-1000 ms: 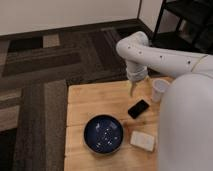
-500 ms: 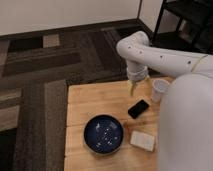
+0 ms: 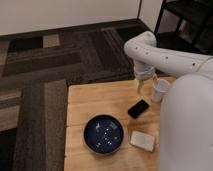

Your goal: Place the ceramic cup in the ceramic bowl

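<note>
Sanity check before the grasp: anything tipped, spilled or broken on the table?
Nothing stands out. The ceramic cup stands upright near the far right edge of the table, the gripper hanging beside it. The ceramic bowl sits level, nothing spilled. The flat black object lies diagonally but flat.

I am watching through a single camera that is sitting high up and tilting steeply down over the light wooden table [image 3: 95, 100]. The robot's rounded white body [image 3: 185, 125] is crowding the right foreground at close range. The view is facing out across the dark patterned carpet [image 3: 60, 55] toward the pale wall [image 3: 65, 12]. The two-finger gripper [image 3: 140, 88] is hanging over the table's far right part.
</note>
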Robot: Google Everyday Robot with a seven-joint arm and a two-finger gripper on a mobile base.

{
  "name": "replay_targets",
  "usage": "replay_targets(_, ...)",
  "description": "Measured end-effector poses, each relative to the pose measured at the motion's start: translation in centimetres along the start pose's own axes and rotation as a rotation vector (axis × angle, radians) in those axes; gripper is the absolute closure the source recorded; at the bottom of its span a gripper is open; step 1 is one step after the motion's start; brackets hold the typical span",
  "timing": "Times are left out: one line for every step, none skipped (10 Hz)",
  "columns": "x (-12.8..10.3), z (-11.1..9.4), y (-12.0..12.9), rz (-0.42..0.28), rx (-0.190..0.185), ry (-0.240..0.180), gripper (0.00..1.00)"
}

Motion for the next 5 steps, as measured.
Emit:
replay_targets(-0.2, 0.7, -0.8, -0.005, 0.004, -0.017, 0.35)
replay_targets(-0.3, 1.1, -1.2, -0.007, 0.002, -0.025, 0.35)
replay_targets(-0.5, 1.6, -1.7, -0.011, -0.003, -0.042, 0.35)
replay_targets(-0.8, 2.3, -2.4, -0.003, -0.012, -0.063, 0.35)
replay_targets(-0.9, 3.0, -2.9, 0.011, -0.02, -0.075, 0.35)
